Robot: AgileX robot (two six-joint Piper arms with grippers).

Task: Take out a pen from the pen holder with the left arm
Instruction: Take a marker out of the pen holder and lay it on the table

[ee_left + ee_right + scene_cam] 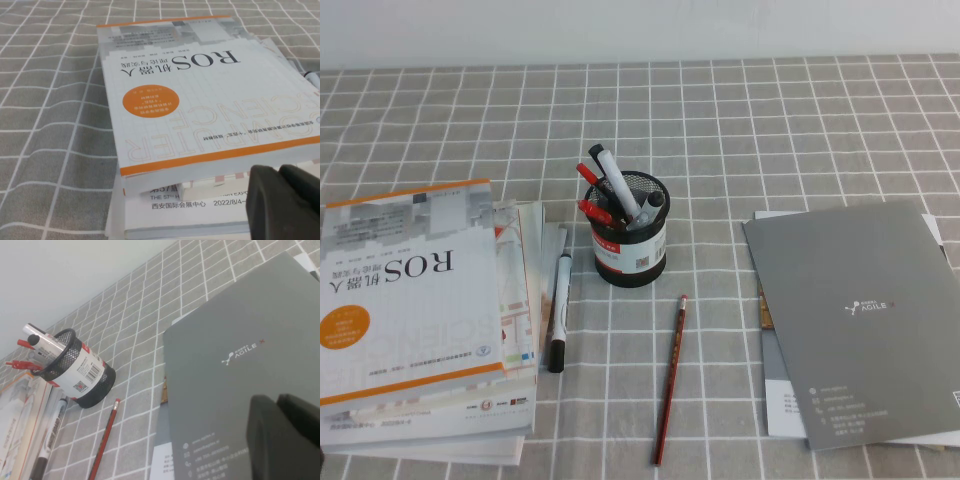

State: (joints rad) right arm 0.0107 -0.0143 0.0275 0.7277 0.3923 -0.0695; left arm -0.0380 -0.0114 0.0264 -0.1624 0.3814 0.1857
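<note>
Checked tablecloth point(770, 150), left gripper point(278, 176) closed above books point(175, 100), right gripper point(276, 404) above folder point(225, 365)

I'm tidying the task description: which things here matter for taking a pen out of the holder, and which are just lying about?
Job:
pen holder
pens standing in it
left end effector, shut, over the book stack

Lying about:
book stack
marker
red pencil
grey brochure
right end effector, shut, over the brochure

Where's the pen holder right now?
High view: the pen holder stands mid-table, between the book stack on the robot's left and the grey folder on its right, pencil in front. Left gripper hangs near that stack, right gripper near the folder.
</note>
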